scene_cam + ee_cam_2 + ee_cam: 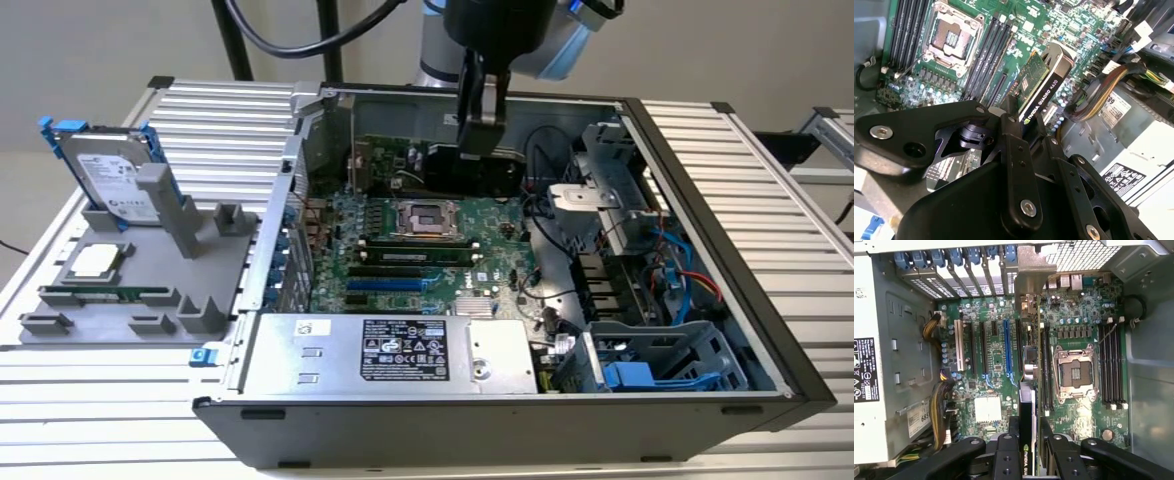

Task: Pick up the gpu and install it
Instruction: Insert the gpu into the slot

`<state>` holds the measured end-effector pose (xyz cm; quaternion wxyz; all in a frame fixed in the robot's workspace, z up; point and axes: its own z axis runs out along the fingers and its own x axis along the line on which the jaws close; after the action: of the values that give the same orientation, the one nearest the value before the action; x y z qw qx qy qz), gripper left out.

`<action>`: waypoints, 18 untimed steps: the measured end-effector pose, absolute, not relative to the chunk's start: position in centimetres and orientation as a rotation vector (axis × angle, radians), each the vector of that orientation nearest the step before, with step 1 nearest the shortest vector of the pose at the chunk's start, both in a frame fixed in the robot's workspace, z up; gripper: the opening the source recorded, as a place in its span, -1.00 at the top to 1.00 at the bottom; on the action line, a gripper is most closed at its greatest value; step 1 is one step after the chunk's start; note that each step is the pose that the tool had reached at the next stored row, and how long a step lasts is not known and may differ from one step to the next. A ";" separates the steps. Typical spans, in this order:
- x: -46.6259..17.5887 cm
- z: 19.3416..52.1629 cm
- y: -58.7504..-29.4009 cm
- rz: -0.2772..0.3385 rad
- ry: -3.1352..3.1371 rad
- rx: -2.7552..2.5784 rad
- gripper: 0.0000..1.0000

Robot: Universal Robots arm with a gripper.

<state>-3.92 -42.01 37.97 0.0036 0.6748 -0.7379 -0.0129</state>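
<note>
gpu: we see the gpu held up on its thin edge, hanging over the green board inside the computer case. in the first wrist view the gpu lines up close beside the long slots. we think it is held on edge so its bottom side can go down into a slot.

tool: the tool is closed tight on the top edge of the gpu, one finger on each flat side. in the exterior view the tool reaches down into the open case from above.

how far: we think the card is not pushed in yet, but we cannot tell if it touches the board.

board: the square chip socket sits just beside the card.

case: it lies on its side on the table, open side up, so the tool can come down from above.

tray: a grey tray on the exterior view's left holds a hard drive standing up, well apart from the gpu.
</note>
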 end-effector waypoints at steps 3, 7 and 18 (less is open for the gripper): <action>-3.9 37.9 -42.0 -0.040 -2.313 2.115 1.00; -3.9 37.7 -42.0 -0.040 -2.313 2.115 1.00; -3.9 37.4 -42.0 -0.040 -2.313 2.115 1.00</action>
<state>-3.92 -42.01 37.36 0.0037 0.6748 -0.7379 -0.0128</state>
